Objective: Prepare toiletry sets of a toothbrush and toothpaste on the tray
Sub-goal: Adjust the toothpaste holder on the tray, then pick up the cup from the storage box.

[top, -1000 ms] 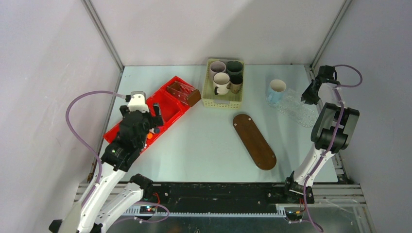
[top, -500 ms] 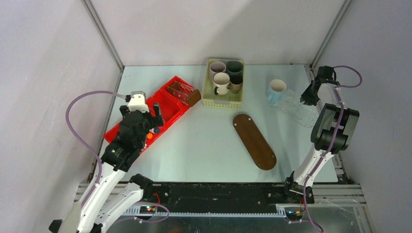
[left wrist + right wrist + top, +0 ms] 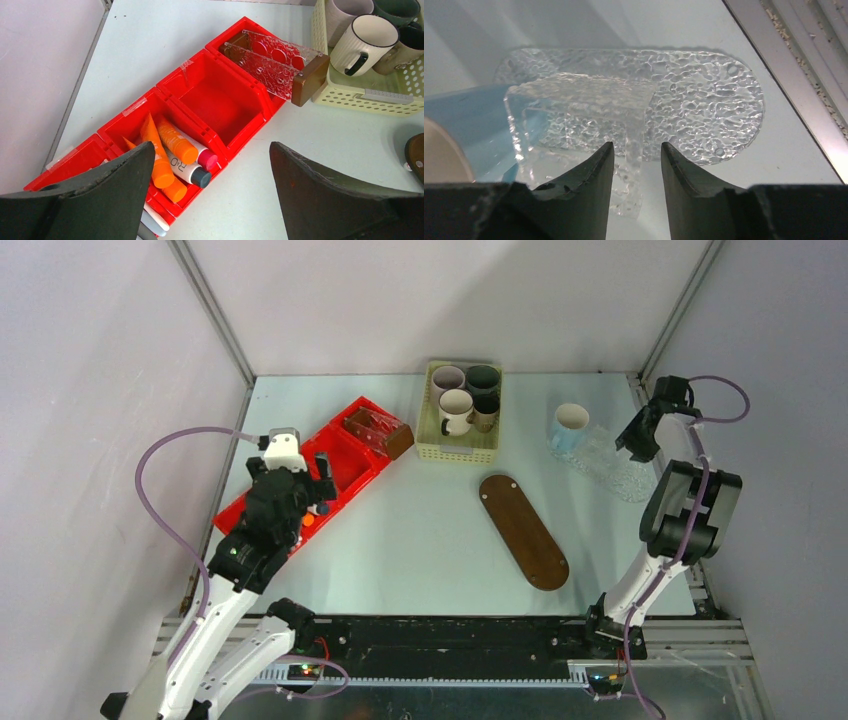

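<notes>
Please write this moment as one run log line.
left gripper: open above red bin | right gripper: open around clear holder | tray: no set yet

A robotics lab cell — bare grey wall panels (image 3: 430, 300), aluminium frame rails (image 3: 212, 312).

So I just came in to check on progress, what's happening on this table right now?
Nothing is held yet. The left gripper hovers open above the red bin, which holds the toothpaste tubes. At the far right, the right gripper has its jaws apart on either side of an upright wall of a clear textured stand, beside a light blue mug. The wooden tray holds nothing, and the other mugs sit in the yellow basket.
</notes>
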`<state>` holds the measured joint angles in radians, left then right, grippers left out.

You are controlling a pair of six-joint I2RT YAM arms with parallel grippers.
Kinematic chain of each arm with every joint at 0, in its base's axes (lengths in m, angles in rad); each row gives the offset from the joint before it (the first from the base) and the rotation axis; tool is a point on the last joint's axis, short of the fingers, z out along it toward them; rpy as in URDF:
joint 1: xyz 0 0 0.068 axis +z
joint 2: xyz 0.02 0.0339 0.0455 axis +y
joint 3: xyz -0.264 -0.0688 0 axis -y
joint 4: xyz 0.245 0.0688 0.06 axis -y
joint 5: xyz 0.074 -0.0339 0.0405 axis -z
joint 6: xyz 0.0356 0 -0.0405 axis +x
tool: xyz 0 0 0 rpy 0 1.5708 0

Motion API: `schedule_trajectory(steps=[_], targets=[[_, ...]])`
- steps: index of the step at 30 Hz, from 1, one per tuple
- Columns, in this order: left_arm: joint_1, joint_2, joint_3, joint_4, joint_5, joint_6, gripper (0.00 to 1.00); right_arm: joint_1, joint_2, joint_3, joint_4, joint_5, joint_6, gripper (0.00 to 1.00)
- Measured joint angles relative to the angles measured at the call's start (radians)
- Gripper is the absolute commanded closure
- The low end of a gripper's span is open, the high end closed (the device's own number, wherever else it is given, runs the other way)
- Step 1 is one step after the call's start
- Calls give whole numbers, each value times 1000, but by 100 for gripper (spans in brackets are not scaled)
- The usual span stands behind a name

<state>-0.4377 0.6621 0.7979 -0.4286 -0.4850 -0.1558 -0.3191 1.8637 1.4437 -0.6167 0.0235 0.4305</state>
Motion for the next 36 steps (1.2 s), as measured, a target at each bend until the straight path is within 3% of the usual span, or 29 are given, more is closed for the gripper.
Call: schedule_trajectory(steps=[13, 20, 27, 36], targets=[[5, 4, 0, 0, 5, 0, 8, 22, -244, 0, 2, 2, -36, 40], [11, 20, 0, 0, 18, -1, 8, 176, -311, 2, 53, -21, -89, 38], [14, 47, 0, 0, 19, -1, 7, 397, -274, 38, 122, -28, -159, 38], [24, 60, 0, 0, 17, 0, 7, 584, -21, 220, 177, -2, -226, 39]])
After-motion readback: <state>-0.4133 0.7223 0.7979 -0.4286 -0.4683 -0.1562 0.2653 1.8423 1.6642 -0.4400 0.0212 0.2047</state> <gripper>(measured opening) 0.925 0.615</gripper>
